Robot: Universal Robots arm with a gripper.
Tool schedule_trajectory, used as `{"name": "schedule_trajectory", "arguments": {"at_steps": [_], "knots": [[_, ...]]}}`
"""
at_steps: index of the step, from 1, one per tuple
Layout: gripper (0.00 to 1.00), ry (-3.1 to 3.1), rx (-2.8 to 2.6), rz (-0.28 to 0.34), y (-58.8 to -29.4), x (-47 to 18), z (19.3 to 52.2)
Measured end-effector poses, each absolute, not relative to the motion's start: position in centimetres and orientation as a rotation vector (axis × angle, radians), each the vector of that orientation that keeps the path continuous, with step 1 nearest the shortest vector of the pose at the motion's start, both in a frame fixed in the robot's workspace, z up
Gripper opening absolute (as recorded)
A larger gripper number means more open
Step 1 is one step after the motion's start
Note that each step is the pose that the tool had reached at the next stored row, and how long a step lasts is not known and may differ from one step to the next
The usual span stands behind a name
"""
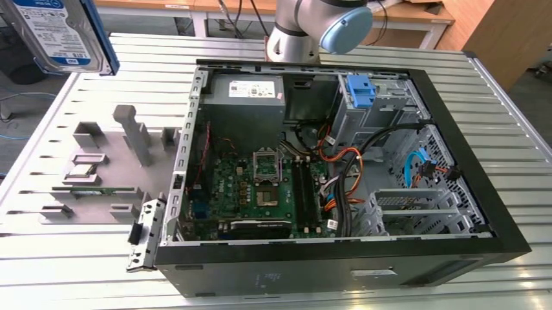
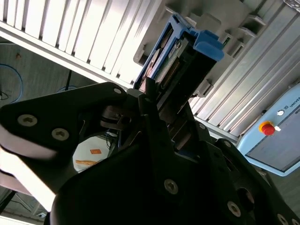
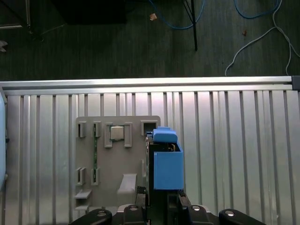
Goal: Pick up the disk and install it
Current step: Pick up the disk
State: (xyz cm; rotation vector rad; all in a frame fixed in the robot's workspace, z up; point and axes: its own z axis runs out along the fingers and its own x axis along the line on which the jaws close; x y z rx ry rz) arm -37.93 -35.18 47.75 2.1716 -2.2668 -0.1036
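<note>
Silver-grey in its blue bracket, the disk (image 1: 64,35) hangs clamped in the hand (image 3: 163,200), high over the grey holder (image 1: 103,168) on the ribbed metal desk (image 1: 52,258). Carrying it well, I'd say, means a firm, level grip, kept clear of the open computer case (image 1: 485,190); cables trail on the dark floor (image 3: 117,37) beyond

The disk (image 1: 64,32) above fixture plate (image 1: 112,171); computer case (image 1: 302,271) at the exterior view's right.

The exterior view looked steeply down on the slatted surface (image 1: 61,258); the first wrist view faced straight down, and both wrist views shared the grey tray (image 3: 119,157).
</note>
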Motion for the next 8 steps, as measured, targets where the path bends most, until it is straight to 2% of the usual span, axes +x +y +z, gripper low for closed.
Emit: {"name": "schedule_trajectory", "arguments": {"at_steps": [8], "knots": [[0.35, -2.267, 2.172, -0.104, -35.2, -36.5, 47.8]]}}
